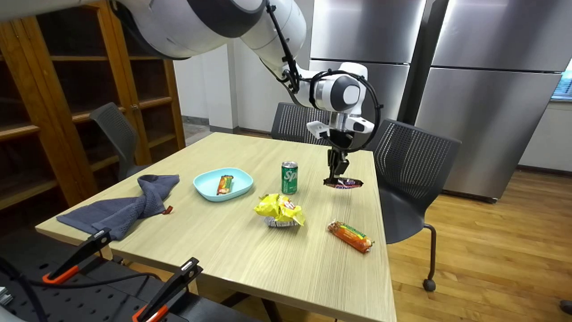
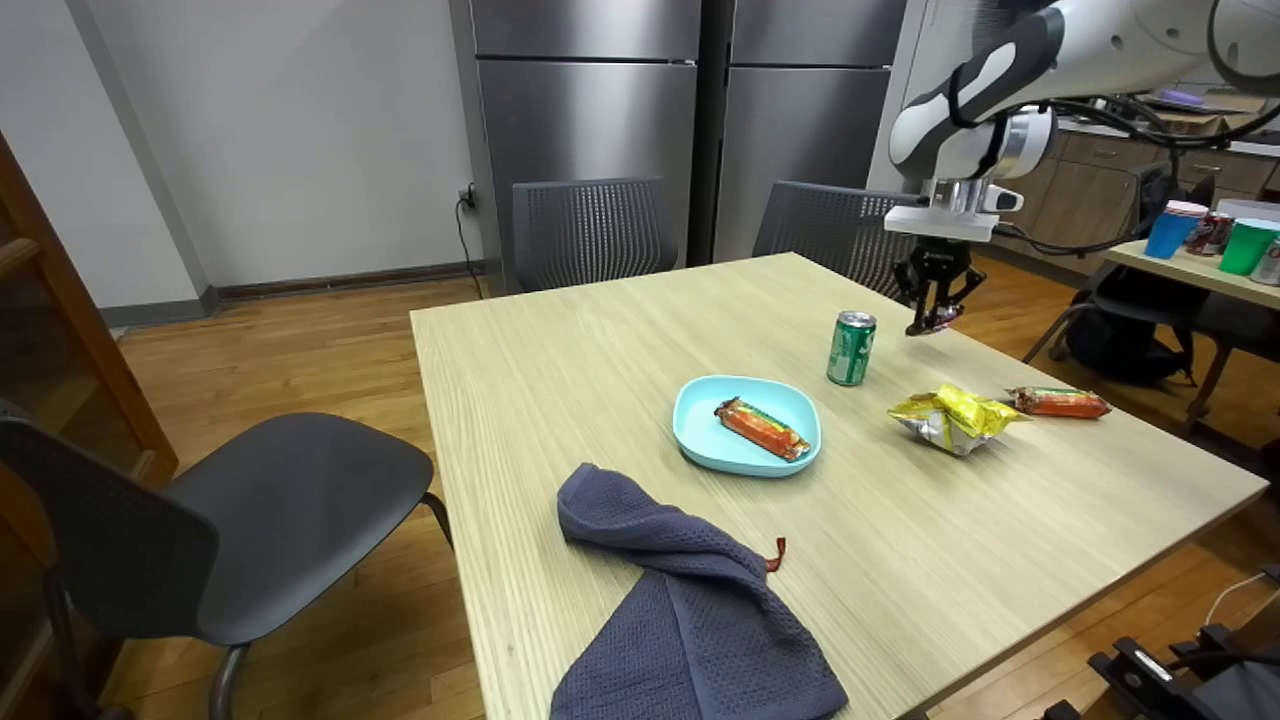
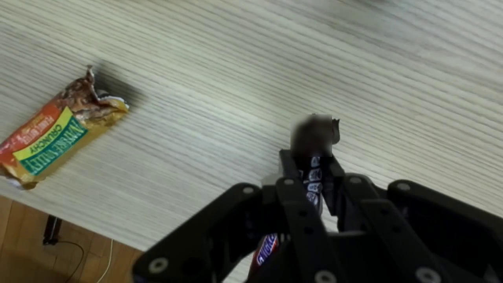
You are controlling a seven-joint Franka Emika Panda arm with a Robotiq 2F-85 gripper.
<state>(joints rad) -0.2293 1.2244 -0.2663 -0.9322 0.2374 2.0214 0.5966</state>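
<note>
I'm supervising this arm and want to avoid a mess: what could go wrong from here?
The end effector appears to pinch the dark-wrapped bar toward one end, so it might pivot or slip.

That bar is also near an edge of the table, so if dropped it could end up on the floor.

The green soda can stands upright nearby, so a low sideways sweep may tip it.

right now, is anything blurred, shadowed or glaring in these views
Wrist view: a blurred square patch sits over one end of the Snickers bar; soft shadow beside the Nature Valley bar. Both exterior views: pale sheen on the steel refrigerators.
</note>
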